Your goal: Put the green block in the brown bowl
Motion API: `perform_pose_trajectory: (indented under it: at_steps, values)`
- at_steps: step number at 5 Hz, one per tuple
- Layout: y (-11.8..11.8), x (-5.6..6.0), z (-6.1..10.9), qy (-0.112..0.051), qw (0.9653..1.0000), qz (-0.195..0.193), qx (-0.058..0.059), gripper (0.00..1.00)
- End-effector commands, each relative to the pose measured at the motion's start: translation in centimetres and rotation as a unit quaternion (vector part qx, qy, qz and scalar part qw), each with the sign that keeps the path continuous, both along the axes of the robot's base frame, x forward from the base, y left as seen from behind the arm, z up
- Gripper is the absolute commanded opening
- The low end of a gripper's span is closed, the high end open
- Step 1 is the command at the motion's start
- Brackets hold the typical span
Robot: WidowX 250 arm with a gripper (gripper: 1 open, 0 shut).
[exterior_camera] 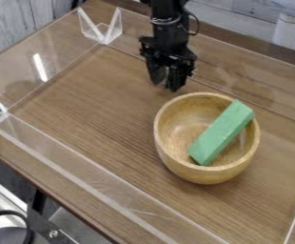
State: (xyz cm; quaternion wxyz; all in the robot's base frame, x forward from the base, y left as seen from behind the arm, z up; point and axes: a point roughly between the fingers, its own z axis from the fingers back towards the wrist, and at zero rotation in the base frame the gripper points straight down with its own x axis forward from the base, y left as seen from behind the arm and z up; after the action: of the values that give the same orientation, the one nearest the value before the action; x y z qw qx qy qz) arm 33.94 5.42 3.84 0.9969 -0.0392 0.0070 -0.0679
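Note:
The green block (223, 132) lies slanted inside the brown bowl (172, 160), its upper end resting near the bowl's far right rim. The bowl stands on the wooden table at the right of centre. My gripper (170, 83) hangs pointing down just behind the bowl's far left rim, close above the tabletop. Its black fingers are spread apart with nothing between them, and it does not touch the bowl or the block.
A low clear plastic wall (61, 157) runs around the wooden tabletop (74, 100). A clear plastic bracket (102, 27) stands at the back left corner. The table's front edge drops off at the lower left.

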Motion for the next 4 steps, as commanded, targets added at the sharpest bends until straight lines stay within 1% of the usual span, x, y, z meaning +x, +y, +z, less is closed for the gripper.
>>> perform_pose_trajectory:
  at_steps: [1,2,3,4]
  values:
    - [0.1,1.0,4.7,-0.060,0.9982,0.001,0.004,1.00]
    - [0.3,0.3,8.6,-0.090,0.9959,0.005,0.008,1.00]
    - [0.5,-0.9,9.8,-0.089,0.9959,0.006,0.010,1.00]
    - [0.0,-2.7,10.3,-0.079,0.9969,-0.005,0.005,1.00]
